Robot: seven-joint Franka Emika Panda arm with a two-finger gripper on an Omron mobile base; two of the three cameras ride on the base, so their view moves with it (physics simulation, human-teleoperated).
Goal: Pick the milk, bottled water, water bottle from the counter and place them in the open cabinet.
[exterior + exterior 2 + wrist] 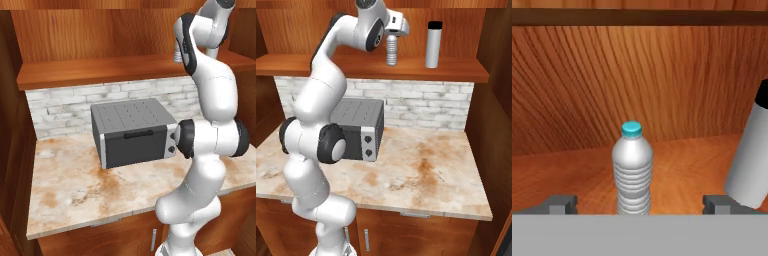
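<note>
The bottled water [632,170] stands upright on the cabinet shelf [687,160], dead ahead between the gripper's [639,204] spread, empty tips.

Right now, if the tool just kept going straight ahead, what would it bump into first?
The bottled water, most likely. It stands upright on the cabinet shelf, dead centre between the open tool's tips. Behind it is the wooden back wall. The water bottle stands off to one side, out of line.
</note>
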